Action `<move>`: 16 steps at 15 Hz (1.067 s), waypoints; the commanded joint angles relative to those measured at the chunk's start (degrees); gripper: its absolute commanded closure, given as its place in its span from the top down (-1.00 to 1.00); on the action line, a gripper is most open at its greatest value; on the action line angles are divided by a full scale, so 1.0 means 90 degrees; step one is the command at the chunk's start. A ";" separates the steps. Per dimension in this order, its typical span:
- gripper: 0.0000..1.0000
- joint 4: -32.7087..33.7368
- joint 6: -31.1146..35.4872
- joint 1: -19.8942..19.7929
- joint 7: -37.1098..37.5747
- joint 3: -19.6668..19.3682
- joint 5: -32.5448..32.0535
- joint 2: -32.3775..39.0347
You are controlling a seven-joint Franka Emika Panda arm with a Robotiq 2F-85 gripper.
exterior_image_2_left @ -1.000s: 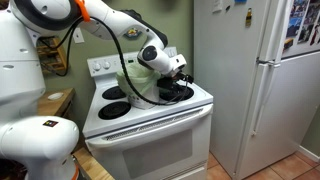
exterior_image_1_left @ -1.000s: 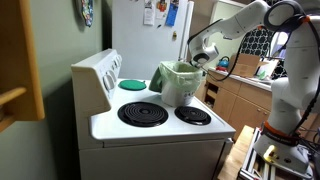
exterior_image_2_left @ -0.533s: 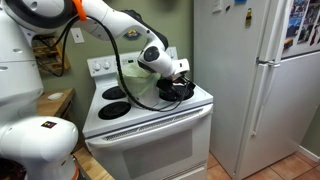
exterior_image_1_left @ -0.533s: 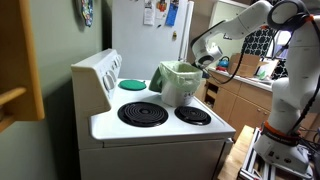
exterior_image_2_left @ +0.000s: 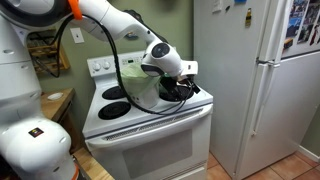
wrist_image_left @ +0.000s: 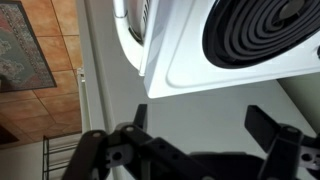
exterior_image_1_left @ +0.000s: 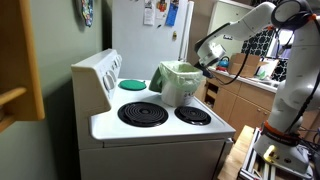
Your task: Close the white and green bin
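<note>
The white and green bin stands on the stove top between the burners. Its pale green liner shows at the rim, and its green lid is tipped up on the side toward the control panel. In an exterior view the bin is partly hidden behind the arm. My gripper hovers beside the bin, over the stove's front corner, apart from it; it also shows in an exterior view. In the wrist view the gripper is open and empty by the stove's corner, and the bin is out of view.
A flat green round disc lies on a back burner. Black coil burners sit on the white stove top. A white fridge stands close beside the stove. Wooden cabinets stand past the gripper.
My gripper has drifted away from the bin, toward the stove's front edge and slightly lower. The bin and its lid have not moved.
</note>
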 commanded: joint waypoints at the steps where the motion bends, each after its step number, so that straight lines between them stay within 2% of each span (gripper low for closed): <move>1: 1.00 -0.0157 -0.0672 -0.0708 0.1457 0.0373 -0.1430 -0.0319; 2: 1.00 -0.0123 -0.1016 -0.0819 0.1921 0.0391 -0.1852 -0.0386; 3: 1.00 -0.0030 -0.1478 -0.0441 0.2204 -0.0082 -0.2067 -0.0460; 7: 1.00 0.0471 -0.3290 -0.0654 0.3498 -0.0211 -0.2971 -0.0680; 8: 1.00 0.0654 -0.3783 -0.1191 0.3868 0.0257 -0.3172 -0.0671; 12: 1.00 0.1403 -0.5655 -0.1576 0.4872 0.0455 -0.3500 -0.0399; 16: 1.00 0.1836 -0.6517 -0.1769 0.5444 0.0649 -0.3444 -0.0070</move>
